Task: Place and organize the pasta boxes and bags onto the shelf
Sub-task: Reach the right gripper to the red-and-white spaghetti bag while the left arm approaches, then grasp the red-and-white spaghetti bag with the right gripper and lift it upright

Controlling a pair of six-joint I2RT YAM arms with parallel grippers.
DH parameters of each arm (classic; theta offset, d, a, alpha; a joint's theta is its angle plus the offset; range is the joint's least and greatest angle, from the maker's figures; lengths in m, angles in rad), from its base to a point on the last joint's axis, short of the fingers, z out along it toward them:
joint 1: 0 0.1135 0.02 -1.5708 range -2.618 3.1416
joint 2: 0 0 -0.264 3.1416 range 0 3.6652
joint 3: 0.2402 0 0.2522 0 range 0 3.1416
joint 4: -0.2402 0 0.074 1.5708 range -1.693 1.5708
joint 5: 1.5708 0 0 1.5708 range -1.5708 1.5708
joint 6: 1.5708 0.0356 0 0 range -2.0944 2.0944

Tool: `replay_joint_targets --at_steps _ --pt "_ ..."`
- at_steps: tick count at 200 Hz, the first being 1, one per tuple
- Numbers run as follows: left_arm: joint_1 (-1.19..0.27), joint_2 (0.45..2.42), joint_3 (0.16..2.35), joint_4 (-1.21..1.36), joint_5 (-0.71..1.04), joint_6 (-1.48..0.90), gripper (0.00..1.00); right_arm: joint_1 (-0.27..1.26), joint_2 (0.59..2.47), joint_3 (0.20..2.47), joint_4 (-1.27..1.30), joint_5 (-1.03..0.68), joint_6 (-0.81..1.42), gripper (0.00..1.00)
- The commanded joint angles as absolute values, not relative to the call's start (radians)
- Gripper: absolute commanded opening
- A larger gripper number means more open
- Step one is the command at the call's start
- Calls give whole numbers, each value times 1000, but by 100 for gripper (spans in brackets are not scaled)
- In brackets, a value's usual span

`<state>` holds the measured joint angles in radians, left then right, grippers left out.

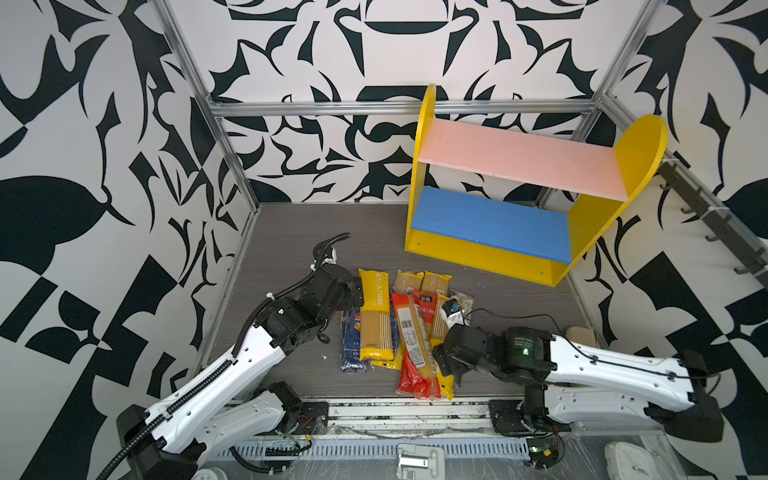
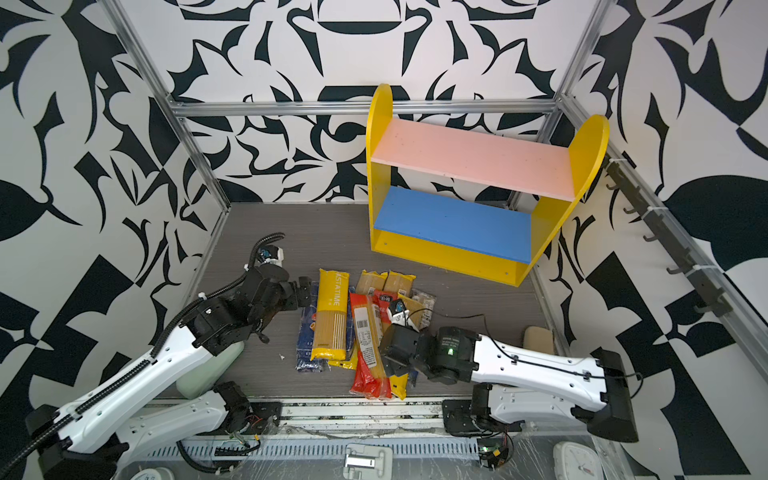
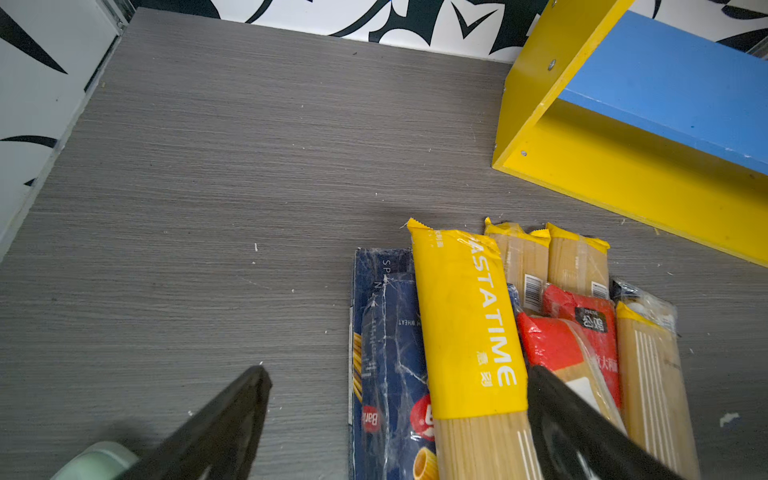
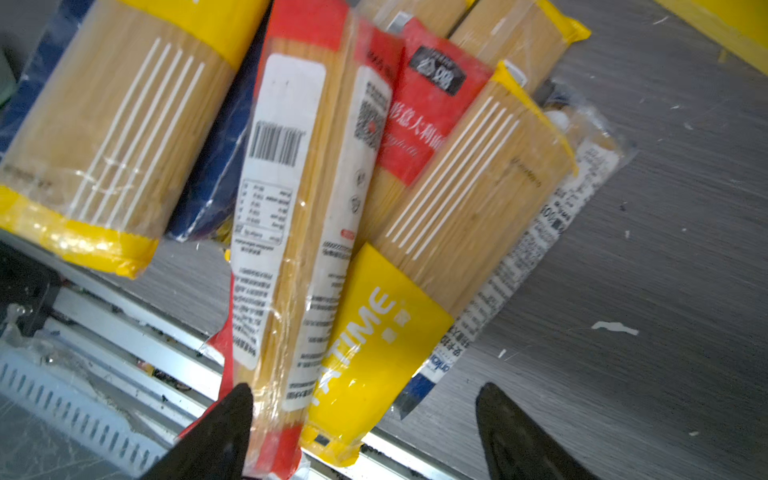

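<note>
Pasta all in one heap on the grey wood-grain table [image 1: 291,232], near-centre, nothing shelved yet. On top: a see-through spaghetti bag with red ends and a white barcode label [image 4: 282,208], lying near-to-far. Just right of it and partly under it is a yellow-ended spaghetti bag [image 4: 457,208]. At the heap's left a bigger yellow-ended bag printed PASTATIME [image 3: 469,332] lies over the dark blue Barilla cardboard boxes [image 3: 386,332]. More yellow and red bag ends poke out at the far side.

The two-tier wooden shelf with yellow side panels [image 1: 640,153] stands far right, well apart from the heap. Its pink upper board [image 1: 519,162] and blue lower board [image 1: 490,224] are both bare.

Right gripper [image 4: 366,387] sits at the near end of the heap, unclenched and holding nothing. One finger is above the red-ended bag and the other is off to the side over bare table. Left gripper [image 3: 399,370] is spread wide, empty, above the far-left part of the heap.

Step, as I read it: first pick, right arm lining up. Next move needs the jaws to take one bag only, since two bag ends lie between them. An end grip on a long bag will likely droop, so a hold nearer the middle looks safer before the carry far-right.
</note>
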<state>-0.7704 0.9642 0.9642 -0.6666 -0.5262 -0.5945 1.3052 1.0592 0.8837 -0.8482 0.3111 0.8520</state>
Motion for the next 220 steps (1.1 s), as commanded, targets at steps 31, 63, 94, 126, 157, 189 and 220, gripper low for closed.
replay_joint_targets --at_steps 31,63,94,126,157,189,220 --pt "-728 980 1024 -772 -456 -594 99 1434 1190 867 -724 322 949 86" --pt "-727 969 1022 -769 -448 -596 99 1454 1279 862 -664 306 952 85" --pt "-726 953 1021 -783 -454 -597 99 1454 1323 861 -649 316 963 83" --pt "-726 937 1017 -792 -460 -601 99 1454 1353 864 -648 311 968 83" --pt "-726 934 1015 -795 -461 -603 99 1453 1396 858 -616 277 964 80" --pt "-726 927 1008 -795 -461 -601 99 1450 1455 861 -596 249 985 64" --pt "-726 917 1002 -804 -467 -603 99 1445 1465 861 -566 234 1008 33"
